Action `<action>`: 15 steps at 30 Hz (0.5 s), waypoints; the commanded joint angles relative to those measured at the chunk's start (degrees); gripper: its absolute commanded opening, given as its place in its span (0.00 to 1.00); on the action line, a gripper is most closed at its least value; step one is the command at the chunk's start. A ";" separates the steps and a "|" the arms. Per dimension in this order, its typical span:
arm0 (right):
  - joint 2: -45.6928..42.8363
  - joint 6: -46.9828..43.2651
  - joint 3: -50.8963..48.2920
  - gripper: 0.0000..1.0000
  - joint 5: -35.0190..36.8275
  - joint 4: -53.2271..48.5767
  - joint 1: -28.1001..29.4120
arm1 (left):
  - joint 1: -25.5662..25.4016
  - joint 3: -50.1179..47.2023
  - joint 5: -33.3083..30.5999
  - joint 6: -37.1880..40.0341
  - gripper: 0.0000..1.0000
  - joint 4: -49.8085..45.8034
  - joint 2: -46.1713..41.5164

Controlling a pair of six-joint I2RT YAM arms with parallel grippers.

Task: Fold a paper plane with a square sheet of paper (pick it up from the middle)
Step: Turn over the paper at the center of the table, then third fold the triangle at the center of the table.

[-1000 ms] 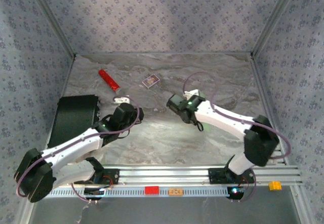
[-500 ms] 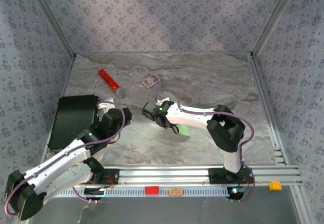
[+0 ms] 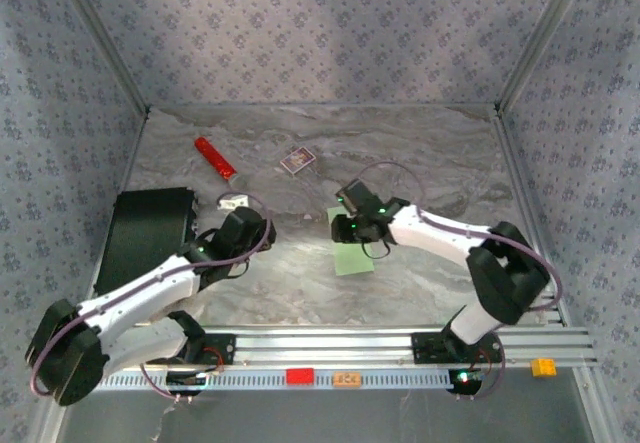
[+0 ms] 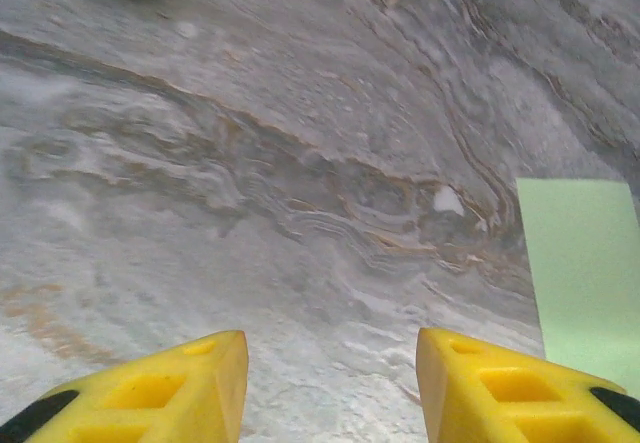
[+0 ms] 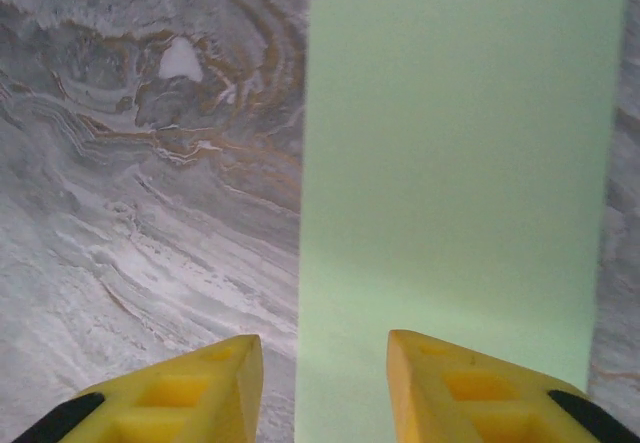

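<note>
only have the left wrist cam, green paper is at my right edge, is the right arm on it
observer: The right gripper hangs over the square sheet of paper, jaws apart, gripping nothing.
operator: is the sheet flat
observer: In the right wrist view it lies flat on the table, a plain rectangular outline, with its left edge running through the gap between the jaws.
operator: anything beside my arm
observer: From above, a black rectangular object lies on the table's left side, close beside the left arm.
</note>
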 commanded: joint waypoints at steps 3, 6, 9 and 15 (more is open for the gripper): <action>-5.80 4.33 -12.01 0.26 -15.57 12.15 -9.63 | 0.44 5.27 15.80 3.60 0.47 7.09 9.47; -7.22 5.57 -16.75 0.23 -19.81 16.25 -13.90 | 0.23 8.47 25.88 5.13 0.47 10.59 16.74; -6.89 5.76 -18.55 0.18 -23.74 18.82 -16.47 | 0.16 11.73 32.08 5.22 0.46 12.04 23.13; -4.29 5.02 -18.26 0.16 -26.38 20.26 -17.45 | 0.06 15.12 37.11 3.00 0.46 13.84 29.97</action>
